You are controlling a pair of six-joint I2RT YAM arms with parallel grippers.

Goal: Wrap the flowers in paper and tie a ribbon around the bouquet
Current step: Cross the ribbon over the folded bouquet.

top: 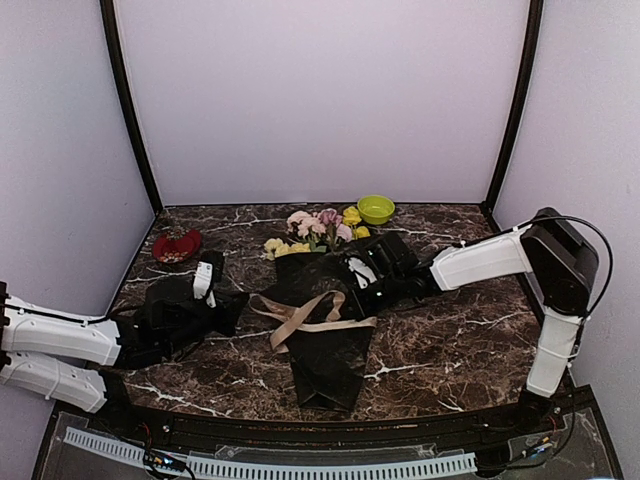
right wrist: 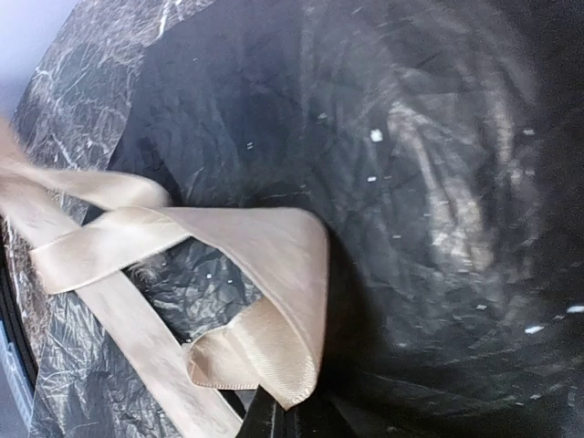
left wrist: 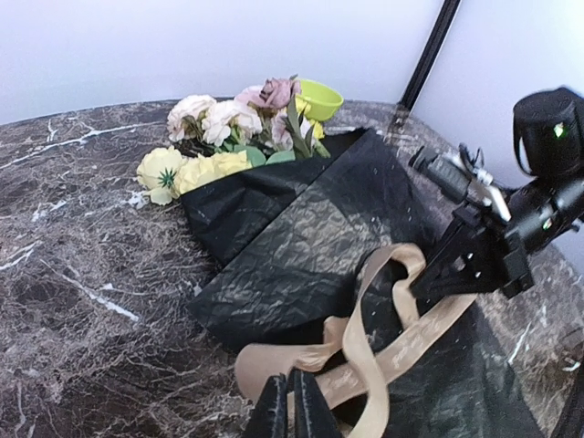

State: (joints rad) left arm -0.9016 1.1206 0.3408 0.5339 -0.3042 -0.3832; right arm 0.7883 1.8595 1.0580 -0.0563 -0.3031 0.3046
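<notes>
Your left fingers [left wrist: 272, 412] are pinching nearly shut on the ribbon [left wrist: 401, 338] at their tips, and your right fingers [right wrist: 266, 424] are clamping its loop opposite, apparently to draw the tie snug. Just beyond both, the bouquet [left wrist: 319, 237] is lying on the desk [left wrist: 82, 274], flowers [left wrist: 224, 119] pointing farthest away.

The bouquet [top: 325, 320] lies mid-desk [top: 450, 340], its flowers [top: 315, 228] at the far end and the paper [top: 330, 365] running toward the near edge. The ribbon [top: 305, 318] lies looped across the middle of the paper, its ends spilling off to the left. The left end effector [top: 228, 308] is left of the bouquet, at the ribbon's left end; the right end effector [top: 365, 290] is at the paper's right side, by a ribbon loop. A bowl [top: 376, 209] stands behind the flowers, slightly right. A small item [top: 177, 245] sits far left.
</notes>
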